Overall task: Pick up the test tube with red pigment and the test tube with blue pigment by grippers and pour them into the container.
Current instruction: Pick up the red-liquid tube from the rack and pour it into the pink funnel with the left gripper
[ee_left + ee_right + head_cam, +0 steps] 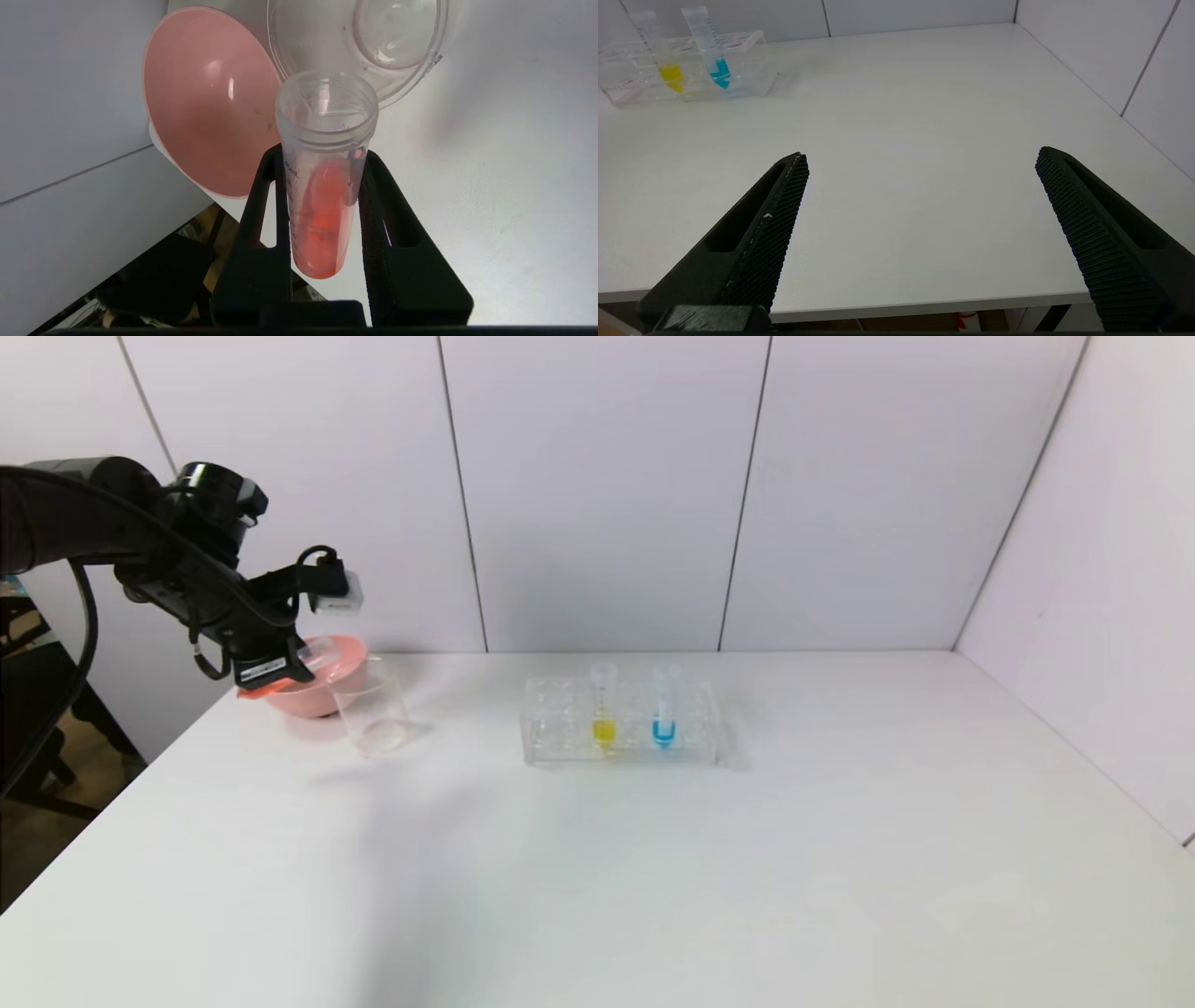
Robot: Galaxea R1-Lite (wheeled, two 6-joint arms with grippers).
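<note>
Three test tubes: one test tube with red pigment [322,219], one test tube with blue pigment [664,709], one yellow tube [604,707]. One container [371,707]. One pink bowl [317,683]. One clear tube rack [551,728]. Two grippers: left gripper [322,158], right gripper [920,163].

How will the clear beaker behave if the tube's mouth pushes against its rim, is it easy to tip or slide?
The container looks empty and thin-walled, so it is probably light and may slide on the smooth white table. It stands taller than wide, so a push at the rim could tip it. The pink bowl beside it might stop it on that side.
</note>
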